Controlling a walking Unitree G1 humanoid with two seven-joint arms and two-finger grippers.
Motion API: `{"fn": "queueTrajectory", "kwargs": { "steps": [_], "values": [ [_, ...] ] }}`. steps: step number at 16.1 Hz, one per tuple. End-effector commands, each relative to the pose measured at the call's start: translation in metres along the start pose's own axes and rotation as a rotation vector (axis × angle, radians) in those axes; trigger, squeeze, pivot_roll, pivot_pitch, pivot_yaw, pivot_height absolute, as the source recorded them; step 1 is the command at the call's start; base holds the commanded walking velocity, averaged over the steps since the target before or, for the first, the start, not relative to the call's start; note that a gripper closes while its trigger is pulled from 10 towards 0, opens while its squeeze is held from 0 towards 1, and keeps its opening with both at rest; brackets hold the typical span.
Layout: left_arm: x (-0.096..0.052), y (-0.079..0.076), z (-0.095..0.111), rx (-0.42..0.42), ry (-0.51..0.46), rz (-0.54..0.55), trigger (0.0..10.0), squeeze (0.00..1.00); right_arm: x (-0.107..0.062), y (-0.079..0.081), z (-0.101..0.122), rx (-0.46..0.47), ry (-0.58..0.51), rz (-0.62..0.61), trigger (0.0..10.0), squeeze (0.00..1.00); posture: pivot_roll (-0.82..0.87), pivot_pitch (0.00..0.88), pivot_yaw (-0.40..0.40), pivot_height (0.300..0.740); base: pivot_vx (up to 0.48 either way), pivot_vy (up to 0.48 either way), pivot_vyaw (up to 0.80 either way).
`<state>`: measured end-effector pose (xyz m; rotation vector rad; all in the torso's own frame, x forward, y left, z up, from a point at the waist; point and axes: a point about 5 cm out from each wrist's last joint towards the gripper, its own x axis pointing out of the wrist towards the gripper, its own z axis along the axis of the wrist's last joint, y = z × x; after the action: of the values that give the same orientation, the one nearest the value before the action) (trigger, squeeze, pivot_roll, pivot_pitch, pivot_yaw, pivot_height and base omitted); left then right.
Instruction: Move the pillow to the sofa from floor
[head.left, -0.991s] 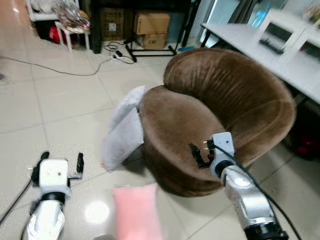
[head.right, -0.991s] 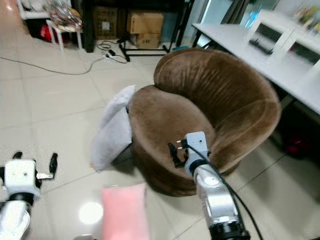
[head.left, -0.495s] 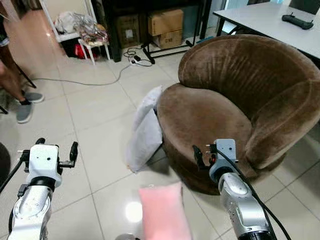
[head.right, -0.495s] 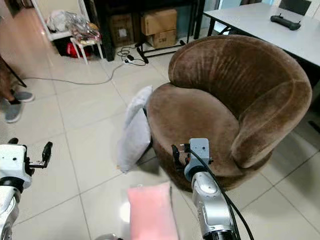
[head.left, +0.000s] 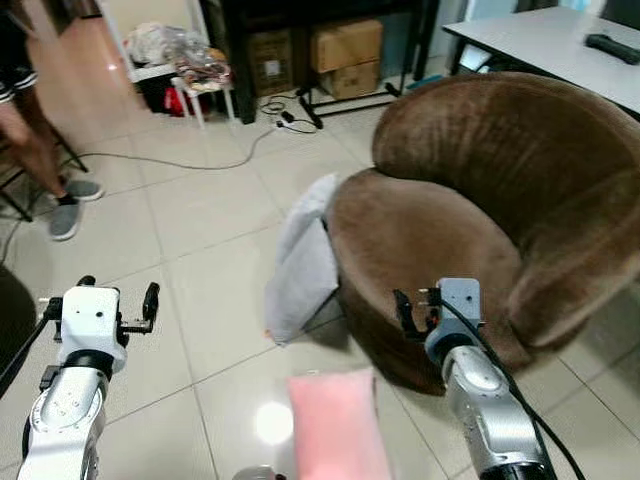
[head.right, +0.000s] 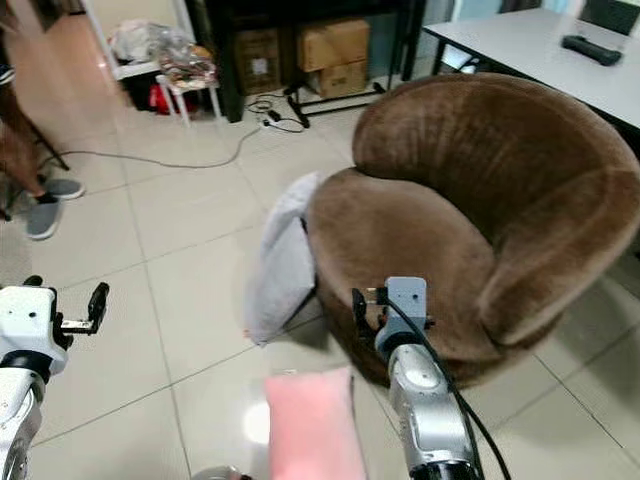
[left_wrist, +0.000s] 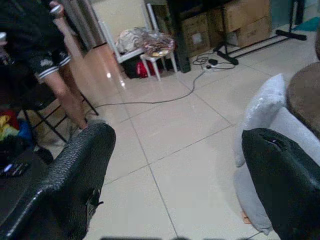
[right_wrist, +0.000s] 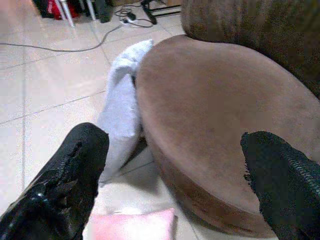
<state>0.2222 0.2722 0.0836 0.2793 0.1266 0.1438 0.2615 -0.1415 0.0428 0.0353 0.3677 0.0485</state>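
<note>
View has swung slightly since 0.5 s ago; no grasp yet, approach only. Grey pillow (head.left: 303, 258) on floor, leaning vs brown sofa (head.left: 470, 210). Pink pillow (head.left: 335, 425) nearer robot. Left gripper (head.left: 150, 301) & right gripper (head.left: 403, 312) both spread, empty.

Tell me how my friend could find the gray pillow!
Find the big round brown sofa. The gray pillow stands on the tile floor, leaning against the sofa's left side. The pink pillow lies flat, nearer the robot; the gray one stands upright.
</note>
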Motion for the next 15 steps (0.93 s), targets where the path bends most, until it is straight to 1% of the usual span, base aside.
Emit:
{"fn": "queueTrajectory", "kwargs": {
  "steps": [1, 11, 13, 14, 15],
  "values": [
    [-0.0025, 0.0027, -0.0029, -0.011, 0.007, 0.018, 10.0, 0.0, 0.0014, 0.0025, 0.001, -0.009, -0.006, 0.011, 10.0, 0.0, 0.12, 0.0, 0.03, 0.74, 0.0, 0.322, 0.0],
    [-0.0074, -0.003, -0.0043, -0.028, 0.003, 0.031, 10.0, 0.0, 0.0017, 0.002, 0.0042, -0.027, -0.012, 0.036, 10.0, 0.0, 0.11, 0.0, -0.002, 0.74, 0.0, 0.363, 0.0],
    [-0.0084, -0.0048, -0.0046, -0.033, 0.003, 0.036, 10.0, 0.0, 0.0018, 0.0026, 0.0058, -0.035, -0.015, 0.053, 10.0, 0.0, 0.11, 0.0, -0.012, 0.74, 0.0, 0.368, 0.0],
    [-0.0096, -0.0064, -0.0058, -0.04, 0.005, 0.046, 10.0, 0.0, 0.002, 0.0025, 0.0075, -0.048, -0.018, 0.064, 10.0, 0.0, 0.11, 0.0, -0.03, 0.74, 0.0, 0.352, 0.0],
    [-0.0107, -0.007, -0.0073, -0.046, 0.005, 0.062, 10.0, 0.0, 0.0023, 0.0023, 0.009, -0.06, -0.018, 0.074, 10.0, 0.0, 0.1, 0.0, -0.043, 0.74, 0.0, 0.0, 0.0]
  ]
}}
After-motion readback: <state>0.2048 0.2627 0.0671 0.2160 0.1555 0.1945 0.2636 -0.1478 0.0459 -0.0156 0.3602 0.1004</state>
